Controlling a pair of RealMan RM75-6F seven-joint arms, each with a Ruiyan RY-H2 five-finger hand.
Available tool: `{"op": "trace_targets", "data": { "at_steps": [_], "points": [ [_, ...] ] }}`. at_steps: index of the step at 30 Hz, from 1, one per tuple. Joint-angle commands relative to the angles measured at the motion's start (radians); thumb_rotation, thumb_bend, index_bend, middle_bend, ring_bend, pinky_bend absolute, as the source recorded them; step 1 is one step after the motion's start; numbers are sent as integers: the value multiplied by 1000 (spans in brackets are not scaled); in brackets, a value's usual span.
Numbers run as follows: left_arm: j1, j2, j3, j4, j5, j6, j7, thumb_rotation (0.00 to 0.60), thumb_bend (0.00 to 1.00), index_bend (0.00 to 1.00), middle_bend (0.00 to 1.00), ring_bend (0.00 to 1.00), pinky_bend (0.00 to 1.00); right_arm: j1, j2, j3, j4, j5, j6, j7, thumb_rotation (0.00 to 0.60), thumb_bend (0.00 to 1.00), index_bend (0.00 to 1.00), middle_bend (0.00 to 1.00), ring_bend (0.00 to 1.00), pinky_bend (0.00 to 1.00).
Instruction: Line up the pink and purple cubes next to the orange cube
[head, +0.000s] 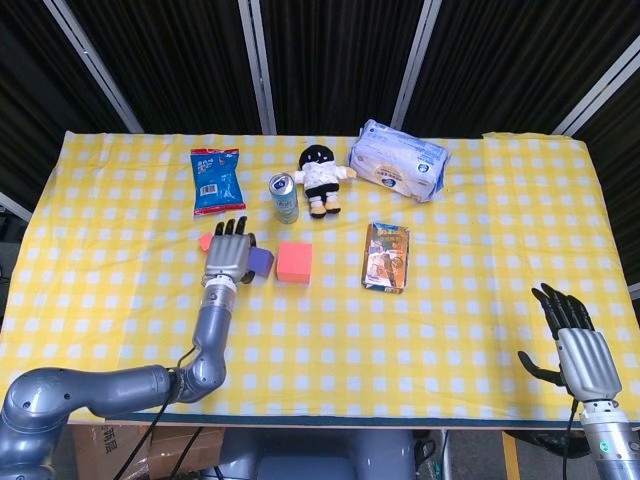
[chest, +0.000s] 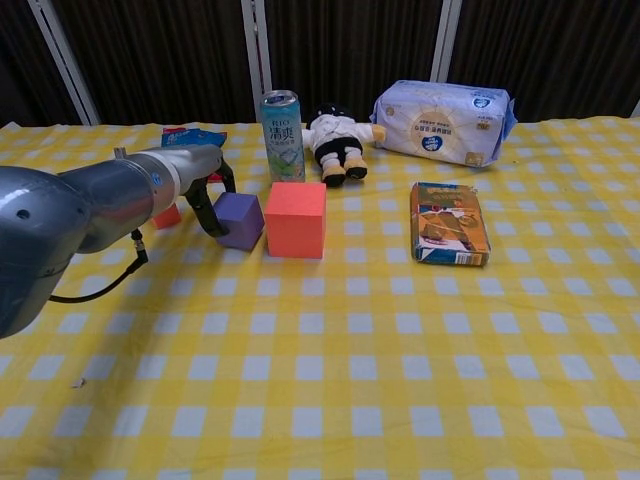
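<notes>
The purple cube (chest: 239, 219) sits on the yellow checked desk (chest: 400, 350), just beside the orange cube (chest: 296, 219) on its left side; whether their faces touch cannot be told. The left robot hand (head: 228, 258) grips the purple cube, its dark fingers (chest: 205, 203) curled around the cube's far and left sides; in the head view the hand covers most of the cube and only a purple corner (head: 262, 263) shows to the hand's right. The pink cube (chest: 166, 214) lies on the other side of this hand, just behind its wrist in the chest view, and peeks out at the hand's upper left in the head view (head: 205, 241). It is well apart from the orange cube, with the hand and the purple cube between them.

Beyond the left robot hand stand a green drink can (chest: 282, 135) upright and a blue snack bag (head: 217, 181) lying flat. To the right of the can sits a small doll (chest: 338, 141) in a white top, then a pale blue wipes pack (chest: 443, 121). A flat printed box (chest: 448, 222) lies to the right of the orange cube, apart from it.

The right robot hand (head: 576, 340) hangs over the near right corner of the desk, fingers spread and straight, holding nothing.
</notes>
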Motion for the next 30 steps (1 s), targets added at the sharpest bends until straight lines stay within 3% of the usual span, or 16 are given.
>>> {"op": "trace_targets", "data": {
  "at_steps": [1, 30],
  "points": [
    [-3, -9, -4, 8, 1, 4, -3, 600, 382, 420, 0, 0, 0, 0, 0, 0, -1, 1, 0, -1, 600, 344, 0, 0, 0, 0],
    [-30, -44, -47, 37, -47, 7, 21, 600, 378, 403, 0, 0, 0, 1, 3, -2, -4, 0, -2, 6, 600, 344, 0, 0, 0, 0]
  ]
}}
